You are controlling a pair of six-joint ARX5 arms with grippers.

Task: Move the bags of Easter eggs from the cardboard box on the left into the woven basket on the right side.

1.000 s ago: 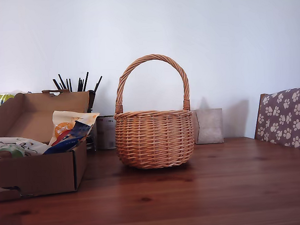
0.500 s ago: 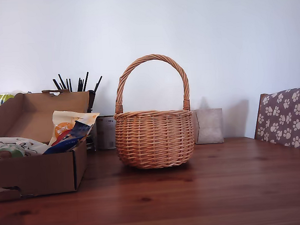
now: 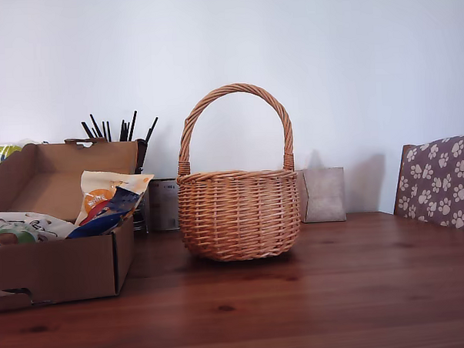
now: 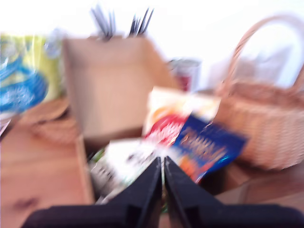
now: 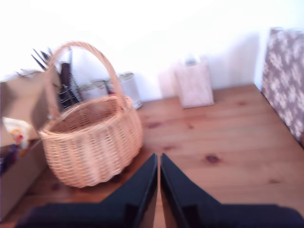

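The bags of Easter eggs lie in the cardboard box (image 3: 62,262) at the exterior view's left. The cream-and-orange bag (image 3: 103,193) leans up against the box's side wall nearest the woven basket (image 3: 238,212), with the dark blue bag (image 3: 110,212) in front of it and lower. The white-green bag (image 3: 22,227) lies further toward the exterior view's left edge; the box's front wall hides its lower part, and the frame edge cuts off the box itself. How many bags there are beyond these three I cannot tell.

The basket stands upright on the wooden table (image 3: 337,293), just beside the box but apart from it, its handle arching high. Its inside is hidden from the exterior view. In the second wrist view only the upper part of the inner wall shows, so what lies on its bottom stays unseen.

Neither arm shows in the exterior view. My first gripper (image 4: 163,164) hangs above the box's near end, its jaws pressed together with only a thin slit between them and nothing held; this view is badly smeared, so print on the bags cannot be read. My second gripper (image 5: 158,161) hovers over bare table beside the basket, jaws likewise together and empty.

Behind the box, a holder of dark sticks (image 3: 122,129) and a tin (image 3: 164,204) are partly hidden.
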